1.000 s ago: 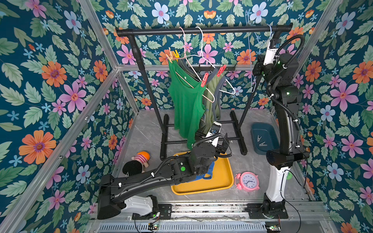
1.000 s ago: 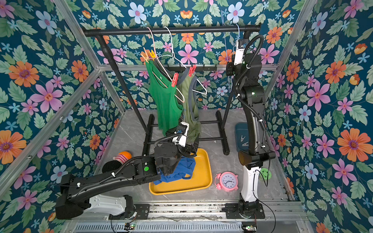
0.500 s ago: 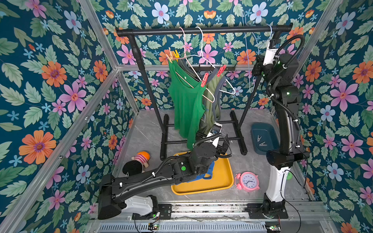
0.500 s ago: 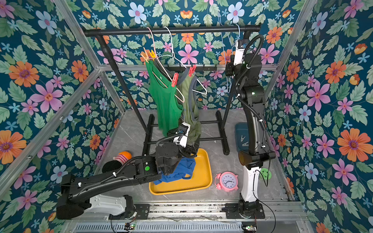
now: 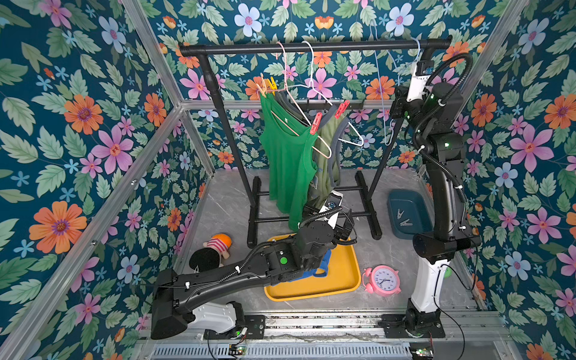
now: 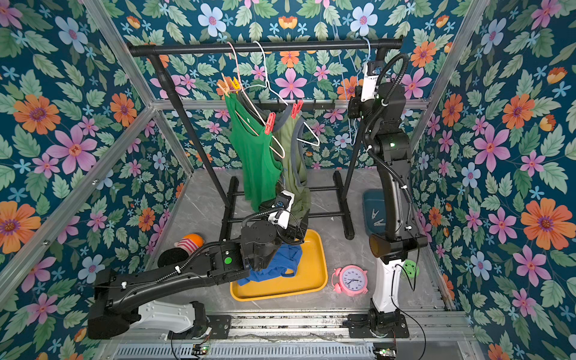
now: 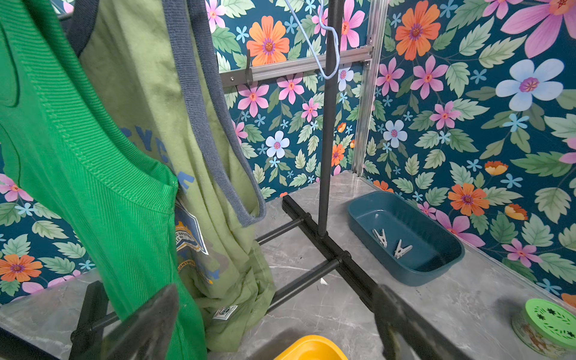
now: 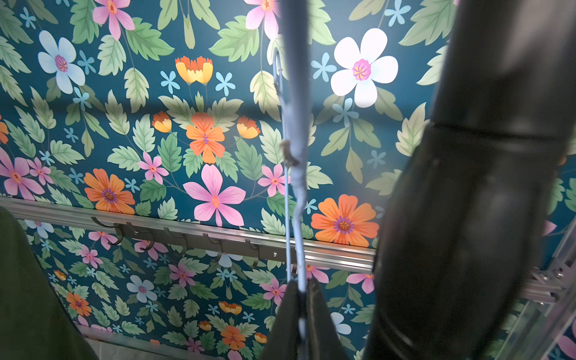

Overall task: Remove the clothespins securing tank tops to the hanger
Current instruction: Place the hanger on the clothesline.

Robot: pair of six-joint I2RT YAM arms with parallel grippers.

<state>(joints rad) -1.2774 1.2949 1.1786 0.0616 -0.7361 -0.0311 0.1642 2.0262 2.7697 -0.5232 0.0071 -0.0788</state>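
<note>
Roughly a third of the job looks done, judging by where the pegs lie. At far left a striped stuffed toy [image 5: 215, 246] lies on the grey floor, clear of the work. Next comes the black rack [image 5: 311, 47]: a peach clothespin [image 5: 261, 88] sits at the left end of a pink hanger [image 5: 326, 153], holding the bright green tank top [image 5: 286, 168]. A red clothespin [image 5: 316, 123] pins its other strap, and a yellow clothespin and a second red clothespin [image 5: 342, 109] pin the olive tank top [image 5: 327, 146] to a white hanger [image 5: 355, 137]. These four are left to remove. They sit high and crowded, with the green top hanging in front of the olive one. Below, the blue tank top [image 6: 280, 261] lies freed in a yellow tray [image 6: 314, 274]. The left gripper [image 7: 276, 293] hovers low beside the hems, spread wide and empty, well below every peg. A pink alarm clock [image 5: 381, 280] stands right of the tray. Further right, a teal bin [image 7: 405, 274] holds two grey clothespins [image 7: 380, 238]. The right gripper [image 8: 300, 299] is raised by the rack's right post, its jaws almost together around the bare pale blue hanger [image 8: 297, 174]. Whether they press on it cannot be told. A green-lidded jar [image 7: 551, 321] sits at far right.
</note>
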